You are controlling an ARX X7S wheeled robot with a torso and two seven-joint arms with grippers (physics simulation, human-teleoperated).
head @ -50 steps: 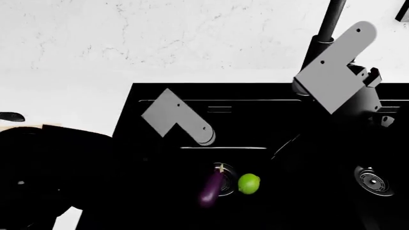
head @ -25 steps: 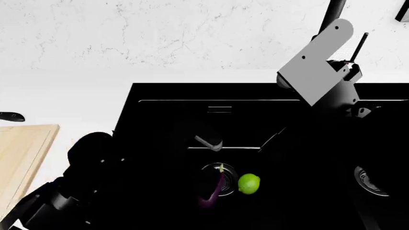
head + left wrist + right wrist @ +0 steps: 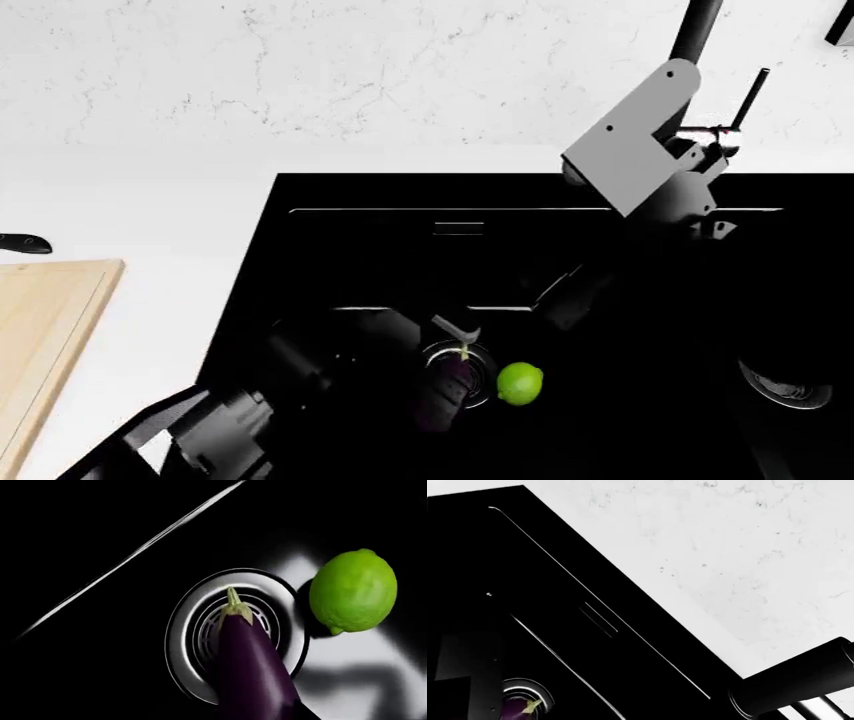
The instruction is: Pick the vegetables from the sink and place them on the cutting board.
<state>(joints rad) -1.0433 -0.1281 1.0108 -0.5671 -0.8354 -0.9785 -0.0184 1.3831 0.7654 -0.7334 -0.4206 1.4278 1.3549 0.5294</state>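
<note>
While left end effector (image 3: 434, 365) hovers over eggplant (image 3: 253, 675) beside lime (image 3: 353, 591), opening indiscernible.

On my head feed I see the white marbled desk (image 3: 147, 200) running around the basin, with the matching grey-veined wall (image 3: 334, 70) behind it. A black knife handle (image 3: 23, 243) pokes in at the far left edge, lying on the desk; its blade is out of view.

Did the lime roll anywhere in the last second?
No. In the head view the lime sits in the same spot, just right of the drain in the sink, beside the eggplant.
</note>
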